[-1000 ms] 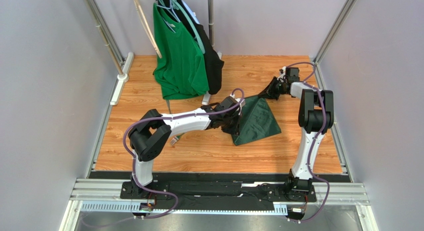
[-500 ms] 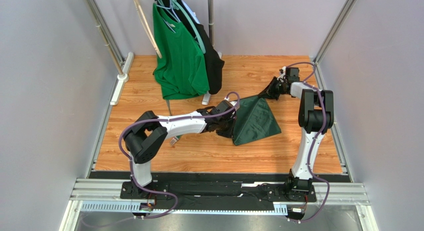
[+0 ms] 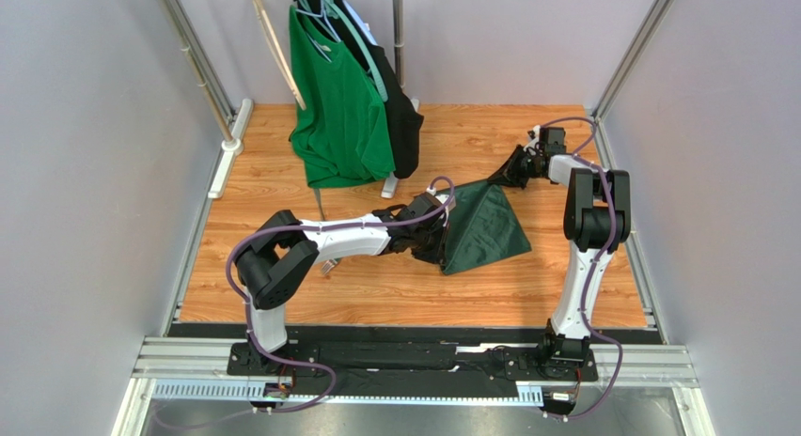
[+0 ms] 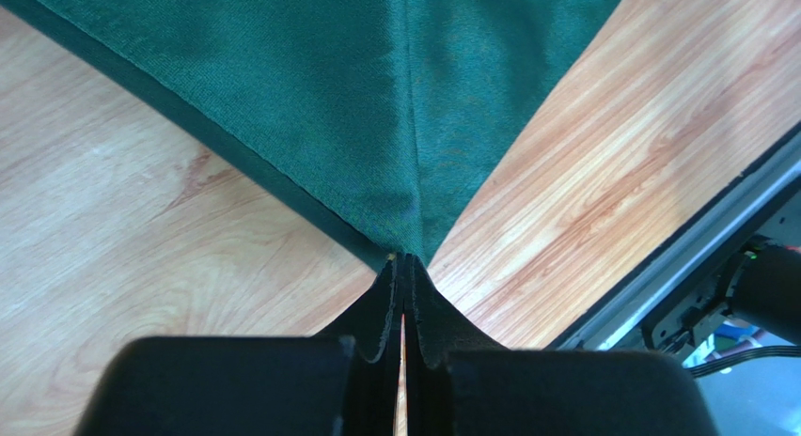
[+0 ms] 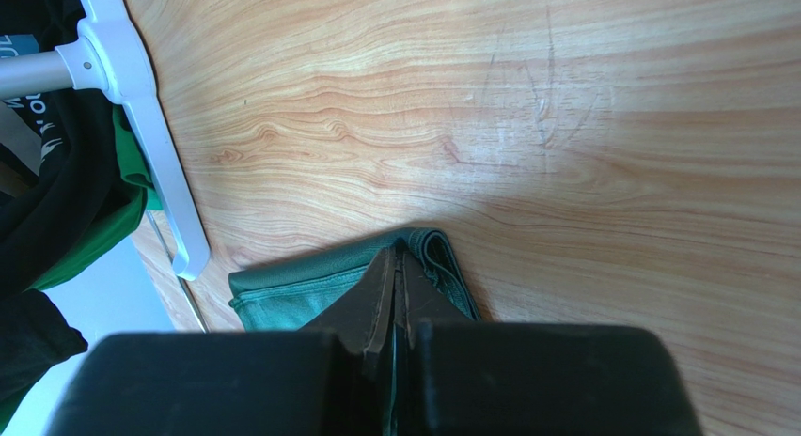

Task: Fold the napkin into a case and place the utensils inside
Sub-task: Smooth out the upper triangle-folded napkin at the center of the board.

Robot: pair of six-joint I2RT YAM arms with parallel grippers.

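The dark green napkin (image 3: 484, 229) lies folded into a rough triangle on the wooden table, right of centre. My left gripper (image 3: 436, 248) is shut on its near-left corner, pinched at the fingertips in the left wrist view (image 4: 404, 262), with the cloth (image 4: 376, 98) spreading away from it. My right gripper (image 3: 513, 172) is shut on the napkin's far corner; in the right wrist view (image 5: 397, 259) the fingers clamp a folded, layered edge (image 5: 310, 290). A slim silver utensil (image 3: 329, 265) peeks out under my left forearm. No case shape shows.
A clothes rack stands at the back with a bright green T-shirt (image 3: 338, 107) and a black garment (image 3: 404, 126). Its white foot (image 3: 390, 184) reaches close to the napkin and shows in the right wrist view (image 5: 160, 154). Metal frame rails (image 4: 696, 257) border the table.
My left gripper has dropped and pulled slightly left and toward the near edge with the napkin's corner, bringing that corner low. The right gripper has held still.
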